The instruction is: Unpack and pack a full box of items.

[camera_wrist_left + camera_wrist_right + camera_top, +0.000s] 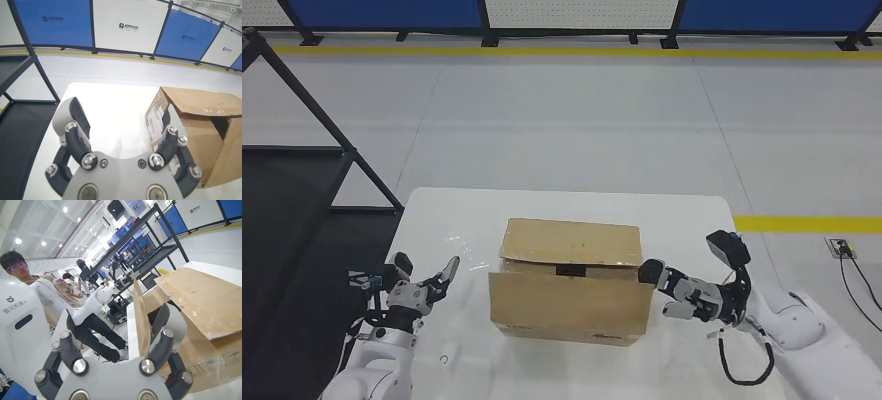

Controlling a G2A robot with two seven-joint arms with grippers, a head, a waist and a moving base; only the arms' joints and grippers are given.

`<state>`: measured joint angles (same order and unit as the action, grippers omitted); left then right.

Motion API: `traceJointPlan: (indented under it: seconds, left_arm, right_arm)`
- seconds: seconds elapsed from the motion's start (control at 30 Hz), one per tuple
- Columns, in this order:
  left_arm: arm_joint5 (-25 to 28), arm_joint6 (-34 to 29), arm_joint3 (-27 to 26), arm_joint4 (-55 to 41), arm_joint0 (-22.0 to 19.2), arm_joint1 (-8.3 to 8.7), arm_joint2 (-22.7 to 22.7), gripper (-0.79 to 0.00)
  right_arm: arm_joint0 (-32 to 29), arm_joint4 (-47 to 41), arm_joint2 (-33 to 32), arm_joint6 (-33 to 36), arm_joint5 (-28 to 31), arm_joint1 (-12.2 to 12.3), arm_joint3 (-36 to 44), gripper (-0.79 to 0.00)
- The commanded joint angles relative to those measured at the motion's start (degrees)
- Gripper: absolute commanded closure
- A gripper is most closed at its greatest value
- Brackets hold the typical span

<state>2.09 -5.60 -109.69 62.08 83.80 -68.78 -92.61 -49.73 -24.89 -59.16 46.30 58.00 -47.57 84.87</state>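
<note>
A brown cardboard box [567, 295] stands in the middle of the white table [682, 215]. Its long top flap [198, 302] lies over the top, leaving a dark gap [219, 126] along the near edge. My right gripper [662, 290] is at the box's right end, open. The long near-side flap [140, 321] stands edge-on between its fingers, close against one finger [160, 317]. My left gripper [426, 268] hovers open and empty over the table, a short way off the box's labelled left end [157, 121].
A black metal rack [292, 220] stands off the table's left side. A small pale object [445, 359] lies on the table near the front left. Bare tabletop [117, 106] lies between my left gripper and the box.
</note>
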Motion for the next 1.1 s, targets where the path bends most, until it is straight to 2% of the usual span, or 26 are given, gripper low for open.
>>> traceJointPlan:
  seconds: [0.0,0.23,0.43,0.63,0.83,0.97,1.07]
  left_arm:
    - [0.1,0.1,-0.1,0.0,0.2,-0.04,0.2,-0.785]
    - [2.8,0.1,-1.4,1.4,1.1,-0.02,1.3,-0.785]
    - [16.0,-1.6,-3.3,-1.2,3.7,0.72,-0.5,-0.785]
    - [30.9,-7.6,-3.5,-5.0,5.3,1.93,-4.0,-0.785]
    - [42.5,-14.4,-2.9,-5.3,5.9,3.23,-6.4,-0.785]
    - [45.1,-16.0,-2.3,-3.3,5.9,3.73,-6.6,-0.785]
    - [44.7,-16.2,-2.0,-1.9,5.9,3.94,-6.5,-0.785]
  right_arm:
    - [-0.6,0.0,0.0,0.0,0.0,0.9,2.5,-0.785]
    - [-2.7,2.5,1.1,0.0,0.0,4.1,8.8,-0.785]
    - [-4.8,6.9,3.8,0.0,0.0,7.5,13.2,-0.785]
    - [-5.0,8.0,7.0,0.0,0.0,10.4,12.7,-0.785]
    - [-3.0,4.1,12.6,0.0,0.0,11.1,7.5,-0.785]
    - [1.1,-3.5,17.3,0.6,-0.6,10.9,3.8,-0.785]
    - [4.1,-10.6,19.1,1.3,-1.3,10.6,2.0,-0.785]
